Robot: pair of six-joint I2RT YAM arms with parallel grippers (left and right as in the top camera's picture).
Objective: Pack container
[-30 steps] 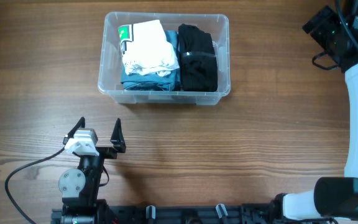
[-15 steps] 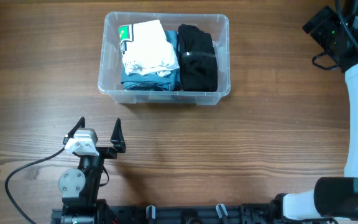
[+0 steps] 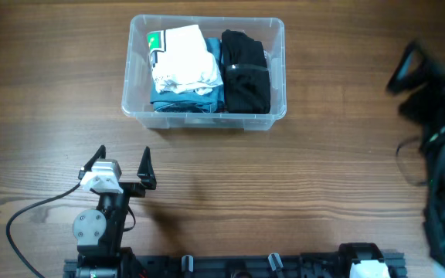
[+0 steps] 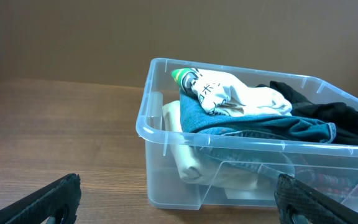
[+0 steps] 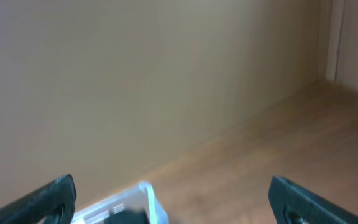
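Since the container (image 3: pixel 205 114) looks full, I judge the packing nearly done, and any next hold belongs on the bin itself. It stands on the table (image 3: pixel 338 177) at the far side, a little left of centre. A white garment (image 3: pixel 182 55) lies over blue denim (image 3: pixel 188 99) in its left part and a black garment (image 3: pixel 246 71) fills its right part. My left gripper (image 3: pixel 122 158) rests near and to the left, well apart from the bin, jaws spread wide and empty. My right gripper (image 5: pixel 173 199) is off at the right, blurred from overhead; its own camera shows its jaws spread too, with nothing between them. The clear plastic should be smooth and slippery, with walls that flex if squeezed. The cloth adds modest weight and nothing fragile. I would pinch the thick rim at a short end, where the plastic is stiffest, rather than press on a long wall
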